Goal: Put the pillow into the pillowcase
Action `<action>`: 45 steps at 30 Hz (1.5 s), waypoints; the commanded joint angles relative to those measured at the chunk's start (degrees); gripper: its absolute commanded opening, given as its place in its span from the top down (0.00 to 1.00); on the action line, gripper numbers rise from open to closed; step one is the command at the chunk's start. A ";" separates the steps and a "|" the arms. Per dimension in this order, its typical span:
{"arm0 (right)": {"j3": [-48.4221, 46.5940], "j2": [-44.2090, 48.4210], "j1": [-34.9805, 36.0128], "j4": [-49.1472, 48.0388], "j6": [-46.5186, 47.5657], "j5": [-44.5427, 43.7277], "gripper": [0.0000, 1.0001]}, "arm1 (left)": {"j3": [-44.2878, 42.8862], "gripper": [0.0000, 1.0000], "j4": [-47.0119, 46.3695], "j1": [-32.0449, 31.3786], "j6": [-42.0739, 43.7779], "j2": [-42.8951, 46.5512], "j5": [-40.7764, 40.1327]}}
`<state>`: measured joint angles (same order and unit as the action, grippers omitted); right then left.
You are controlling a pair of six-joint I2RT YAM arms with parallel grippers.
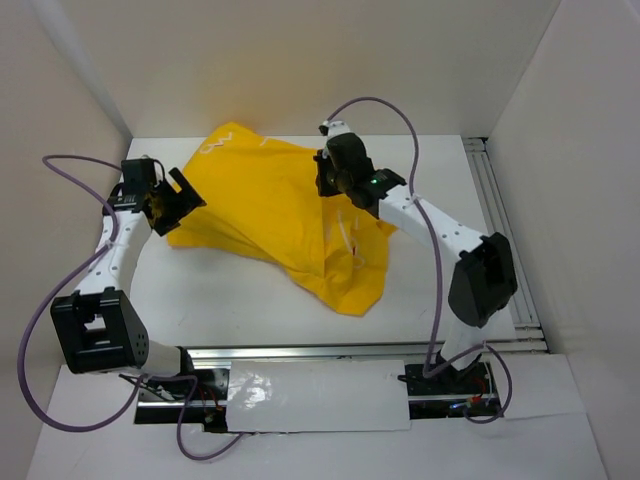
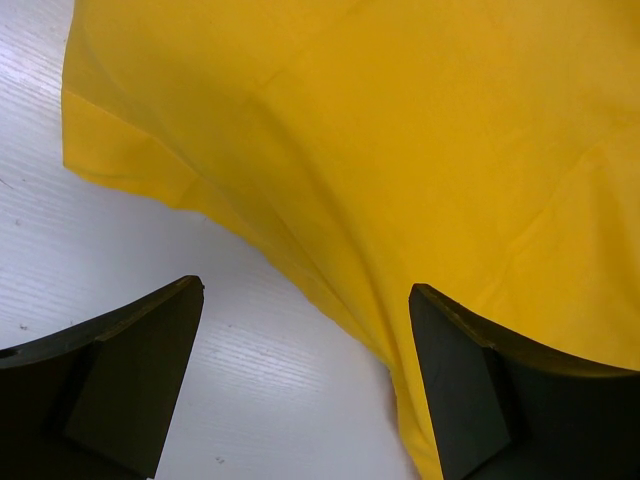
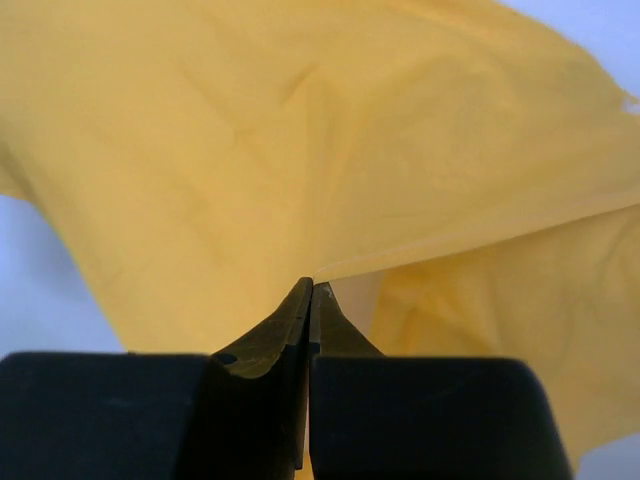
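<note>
1. Yellow pillowcase (image 1: 270,215) lies rumpled on the white table (image 1: 230,310), roughly mid-table, one corner pointing twd the near edge.
2. R gripper (image 3: 312,285): we see its fingers pressed together, w/ a thin fold of the pillowcase's edge pinched at the tips. The cloth fans out from that spot.
3. In the top view the R arm (image 1: 440,225) reaches over the cloth's right side, and the gripper sits on its far-right part.
4. L gripper (image 1: 180,205): spread wide, holding nothing, right at the pillowcase's left edge.
5. L wrist view: one finger (image 2: 120,370) is over bare table, the other by the yellow hem. We can't tell if it touches.
</note>
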<state>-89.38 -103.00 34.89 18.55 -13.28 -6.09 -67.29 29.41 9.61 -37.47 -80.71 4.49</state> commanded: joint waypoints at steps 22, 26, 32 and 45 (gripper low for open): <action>24.61 27.23 -12.22 20.65 -10.54 -9.47 0.28 | -5.13 0.00 1.27 1.38 -0.32 -3.74 -4.93; 23.91 32.07 -11.52 19.42 -9.93 -11.32 0.00 | -7.60 0.00 -2.15 1.38 2.31 -10.95 -2.31; 26.80 30.15 -13.53 19.34 -11.07 -10.01 0.00 | -5.85 0.00 -8.57 -3.88 5.66 -15.88 2.63; 25.93 5.83 -16.35 0.45 -7.73 -0.77 0.00 | 15.15 1.00 -5.51 -18.03 -1.01 -3.79 -4.94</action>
<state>-60.27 -92.51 19.16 26.94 -23.03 -8.51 -59.20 15.42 -4.51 -35.18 -91.39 -1.08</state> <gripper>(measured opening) 0.999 0.029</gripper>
